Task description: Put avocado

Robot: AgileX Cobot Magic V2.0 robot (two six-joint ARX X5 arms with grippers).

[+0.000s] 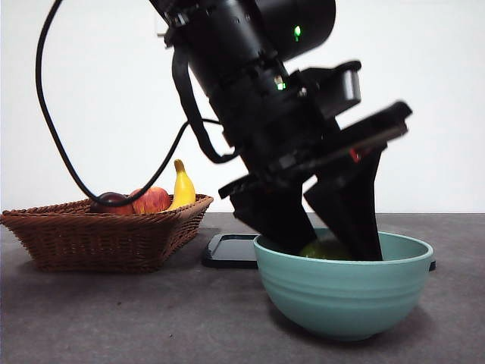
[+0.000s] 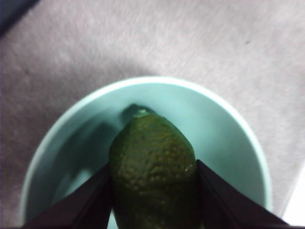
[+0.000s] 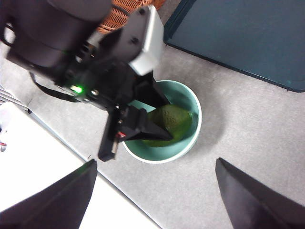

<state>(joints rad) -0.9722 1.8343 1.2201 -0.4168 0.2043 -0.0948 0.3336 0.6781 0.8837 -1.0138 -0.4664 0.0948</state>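
Observation:
The avocado [image 2: 152, 171], dark green with a bumpy skin, sits between the jaws of my left gripper [image 2: 155, 202], which is shut on it. The gripper holds it low inside the teal bowl [image 2: 228, 124]. In the front view the left gripper [image 1: 326, 243] reaches down into the bowl [image 1: 341, 296] and only a sliver of the avocado [image 1: 324, 249] shows above the rim. My right gripper [image 3: 156, 164] is open and empty, high above the table. From there I see the avocado [image 3: 171, 121], the bowl [image 3: 194, 136] and the left arm.
A wicker basket [image 1: 106, 235] stands on the left with a dark red fruit [image 1: 110, 201], a red apple [image 1: 153, 199] and a banana [image 1: 182, 186]. A flat dark tray [image 1: 231, 250] lies behind the bowl; it also shows in the right wrist view [image 3: 248, 38].

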